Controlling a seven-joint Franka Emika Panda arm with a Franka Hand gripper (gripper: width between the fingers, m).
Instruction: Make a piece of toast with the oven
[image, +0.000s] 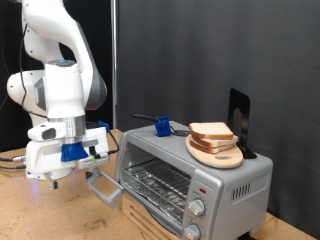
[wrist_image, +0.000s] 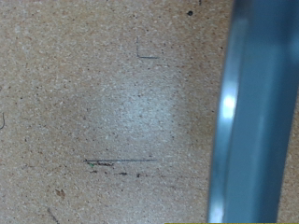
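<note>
The silver-grey oven (image: 215, 185) stands at the exterior view's right, its glass door (image: 112, 190) folded down and open, with the wire rack (image: 158, 183) showing inside. Two near-identical bread slices lie stacked on a round wooden plate (image: 222, 158) on top of the oven; the upper slice (image: 211, 131) is the plainest to see. My gripper (image: 55, 178) points down well above the table, to the left of the open door's handle, and no bread shows in it. In the wrist view no fingers show, only the table (wrist_image: 103, 103) and a blurred blue-grey bar (wrist_image: 254, 112).
A blue object with a dark handle (image: 160, 126) lies on the oven's top, left of the plate. A black upright stand (image: 238, 120) is behind the plate. Round knobs (image: 197, 210) sit at the oven's right front. Cables trail at the table's left (image: 12, 158).
</note>
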